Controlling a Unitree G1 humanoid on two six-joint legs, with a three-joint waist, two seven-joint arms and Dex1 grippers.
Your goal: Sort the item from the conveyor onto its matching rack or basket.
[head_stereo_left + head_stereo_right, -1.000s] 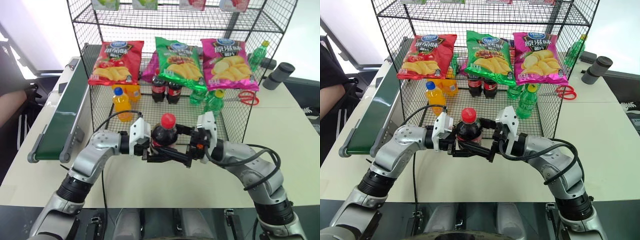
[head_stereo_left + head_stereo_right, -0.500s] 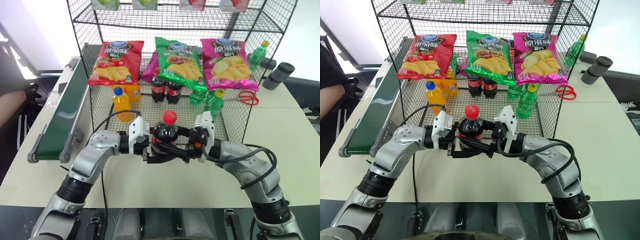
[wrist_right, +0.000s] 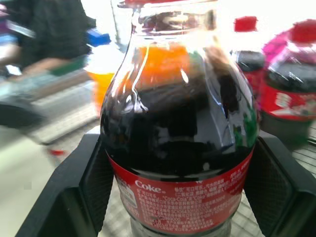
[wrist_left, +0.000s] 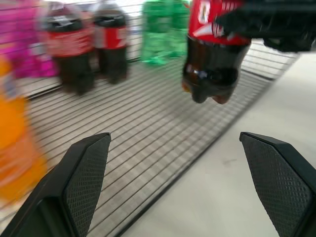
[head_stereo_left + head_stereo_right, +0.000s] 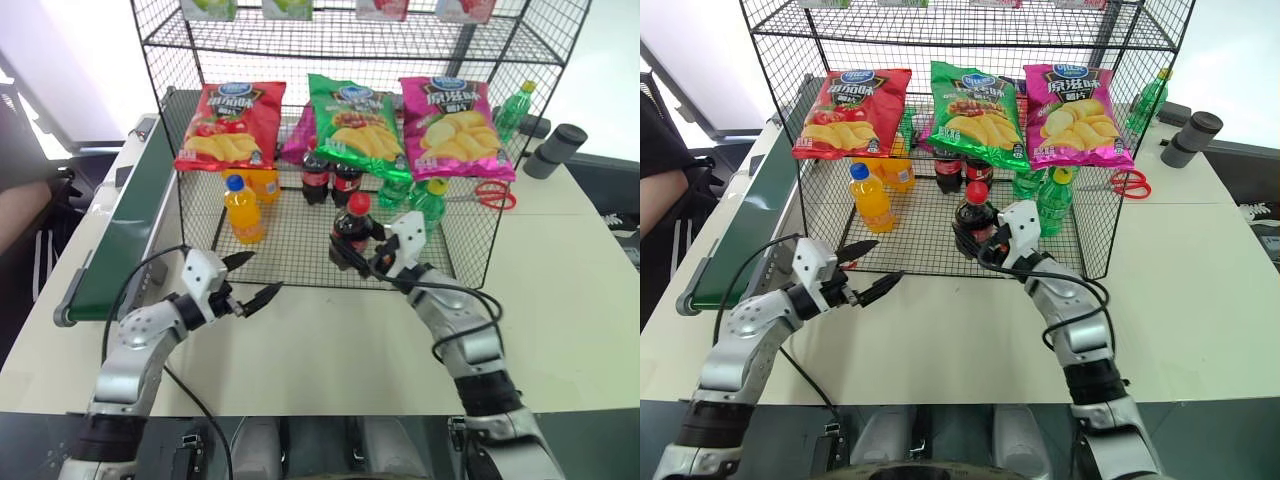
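The item, a cola bottle (image 5: 352, 228) with a red cap and red label, stands upright in my right gripper (image 5: 347, 254), which is shut on its body. It hangs just above the front of the black wire rack's mesh floor (image 5: 290, 238); the right wrist view shows the bottle (image 3: 180, 123) between both fingers (image 3: 94, 182). My left gripper (image 5: 255, 277) is open and empty, off to the left in front of the rack, over the table. From the left wrist view the bottle (image 4: 212, 54) is ahead of it. The green conveyor (image 5: 125, 230) runs along the left.
Inside the rack stand two other cola bottles (image 5: 330, 180), two orange-juice bottles (image 5: 243, 210) and green soda bottles (image 5: 425, 198). Chip bags (image 5: 352, 120) hang across its front. Red scissors (image 5: 490, 195) and a grey cylinder (image 5: 555, 150) lie to the right. A person's arm (image 5: 20, 210) is at the far left.
My left gripper let go of the bottle, opened and drew back to the left. My right gripper shut on the bottle and carried it forward to the rack's front.
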